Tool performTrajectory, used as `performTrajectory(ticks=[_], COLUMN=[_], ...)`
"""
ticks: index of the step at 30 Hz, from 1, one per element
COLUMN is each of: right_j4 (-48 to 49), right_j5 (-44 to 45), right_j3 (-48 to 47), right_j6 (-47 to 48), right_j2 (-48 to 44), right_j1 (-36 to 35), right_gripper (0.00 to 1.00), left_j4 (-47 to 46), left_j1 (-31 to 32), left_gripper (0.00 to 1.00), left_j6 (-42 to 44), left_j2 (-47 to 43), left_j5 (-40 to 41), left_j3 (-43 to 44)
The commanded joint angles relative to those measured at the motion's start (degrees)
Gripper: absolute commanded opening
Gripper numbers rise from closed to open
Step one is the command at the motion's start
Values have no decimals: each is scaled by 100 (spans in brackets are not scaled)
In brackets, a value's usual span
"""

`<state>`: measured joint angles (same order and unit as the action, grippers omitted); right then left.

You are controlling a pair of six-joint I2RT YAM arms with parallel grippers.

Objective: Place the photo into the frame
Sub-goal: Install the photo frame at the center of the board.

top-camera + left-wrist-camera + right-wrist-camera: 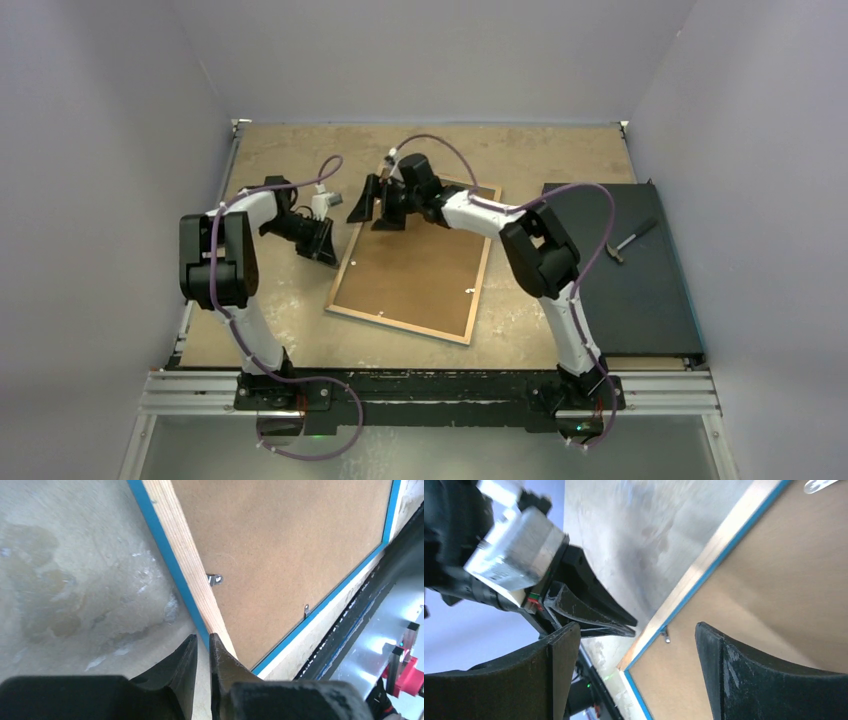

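frame (184,550) is flat on the table (290,150), centre of the top view, slightly skewed, back side up. brown backing board (415,275) sits inside the wood rim, with the blue border showing round the edges. small metal tabs (216,579) stick out from the rim over the board.

left gripper (325,245): narrow, fingers almost together, nothing visible between them. Tips are right at the frame's left-hand rim, about halfway down it in the top view. Can't tell if they touch it.

right gripper (634,630): wide, nothing in it. It's over the frame's upper-left corner in the top view, one finger above the board, the other outside the rim.

black case (630,270) at the right of the top view with a hammer (632,240) on it, well apart from the frame.
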<state>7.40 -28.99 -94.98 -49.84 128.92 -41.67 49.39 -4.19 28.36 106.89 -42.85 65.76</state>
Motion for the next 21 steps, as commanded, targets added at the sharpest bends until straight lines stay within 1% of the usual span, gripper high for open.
performTrajectory(ticks=[1,4,9,11,13,16,18,21], right_j4=[-436,-429,-535,-534,-536,-454,-403,-309], right_j5=[656,892,1056,1026,985,907,852,785], right_j3=[61,231,26,-95,-209,-347,-426,-545], right_j6=[475,589,796,809,796,746,680,598], right_j2=[-812,-879,-626,-489,-353,-128,-1,171], right_j1=[471,644,781,832,851,854,854,854], right_gripper=[88,88,87,85,84,83,82,82], left_j4=[90,-85,-490,-784,-979,-1091,-1238,-1453], left_j1=[-117,-116,-116,-102,-60,121,267,382], left_gripper=[16,22,24,26,30,35,36,37], left_j6=[343,137,-608,-999,-1328,-1600,-1772,-1969], left_j2=[-263,-150,274,451,688,1039,1189,1334], left_j5=[33,2,-169,-296,-419,-432,-377,-321], left_j3=[345,449,1121,1394,1671,2047,2153,2194])
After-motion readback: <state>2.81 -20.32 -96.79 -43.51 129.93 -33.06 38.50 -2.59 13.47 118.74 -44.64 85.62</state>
